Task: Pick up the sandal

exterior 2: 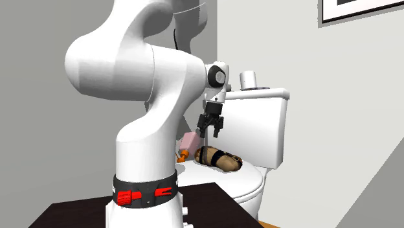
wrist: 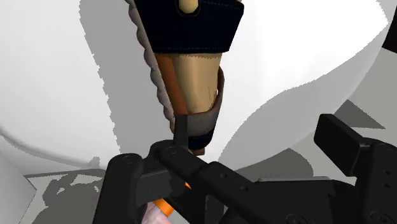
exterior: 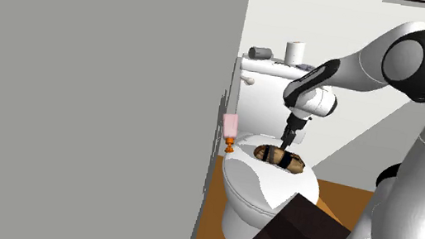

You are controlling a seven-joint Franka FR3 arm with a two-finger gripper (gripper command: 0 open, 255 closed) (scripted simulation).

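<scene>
The sandal (exterior: 281, 158), tan with dark straps, lies on the closed white toilet lid (exterior: 253, 186). My black gripper (exterior: 287, 145) hangs just above its end nearer the shoulder view's left, pointing down. In the second exterior view the gripper (exterior 2: 210, 131) is a little above the sandal (exterior 2: 220, 158), with its fingers apart. The wrist view looks along the sandal (wrist: 197, 70); its strapped heel end sits close to one finger (wrist: 137, 178), and the other finger stands well apart. Nothing is clasped between them.
A pink bottle (exterior: 231, 125) and a small orange thing (exterior: 230, 148) stand at the lid's edge by the grey wall (exterior: 82, 82). The tank (exterior: 264, 96) behind carries a paper roll (exterior: 296, 51). The dark stand (exterior: 297, 233) is in front.
</scene>
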